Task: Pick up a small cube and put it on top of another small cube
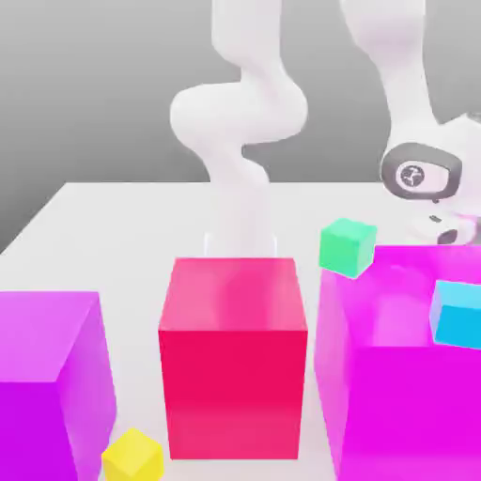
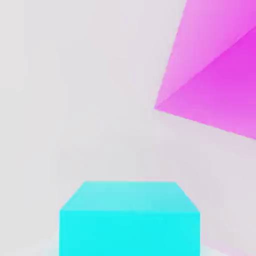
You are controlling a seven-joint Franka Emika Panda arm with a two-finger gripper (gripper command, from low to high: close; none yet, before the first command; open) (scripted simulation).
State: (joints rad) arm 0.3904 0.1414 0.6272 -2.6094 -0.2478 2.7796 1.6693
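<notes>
Three small cubes show in the exterior view. A green cube (image 1: 348, 247) sits by the far top corner of the right magenta block. A cyan cube (image 1: 458, 313) appears against that block at the exterior view's right edge. A yellow cube (image 1: 132, 456) lies on the table at the front left. My gripper (image 1: 449, 228) hangs at the upper right, above the cyan cube and right of the green one. In the hand view the cyan cube (image 2: 130, 217) is close below the hand, on the pale table.
A tall red block (image 1: 233, 357) stands in the middle, in front of the arm's base. Large magenta blocks stand at the exterior view's left (image 1: 47, 385) and right (image 1: 395, 376). A magenta block (image 2: 215, 80) shows near the cyan cube in the hand view.
</notes>
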